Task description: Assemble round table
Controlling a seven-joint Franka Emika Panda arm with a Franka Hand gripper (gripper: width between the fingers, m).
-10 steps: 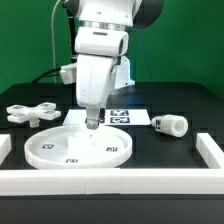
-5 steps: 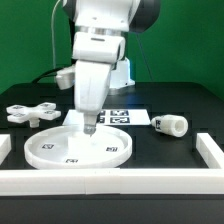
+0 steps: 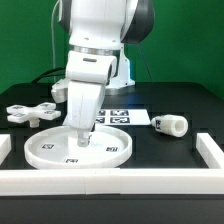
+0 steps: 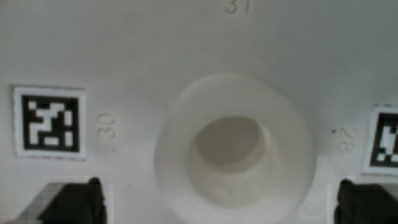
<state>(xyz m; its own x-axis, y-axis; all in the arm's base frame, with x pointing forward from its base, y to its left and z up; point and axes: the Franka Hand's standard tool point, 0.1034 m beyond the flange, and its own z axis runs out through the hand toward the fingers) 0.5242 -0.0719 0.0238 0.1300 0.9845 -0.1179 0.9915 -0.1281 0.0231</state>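
My hand (image 3: 80,139) hangs over the middle of the disc (image 3: 108,150), which lies on the bench (image 3: 168,150). Behind it, toward the exterior view's left, sits the cross-shaped base (image 3: 30,111). Toward the right lies the leg (image 3: 170,124), just beside the marker board (image 3: 128,116).

My arm (image 3: 97,25) reaches down from above, wrist (image 3: 90,72) slanted so the fingertips lie toward the exterior view's left. My gripper (image 3: 80,137) points downward, its fingers (image 4: 71,203) spread wide apart.
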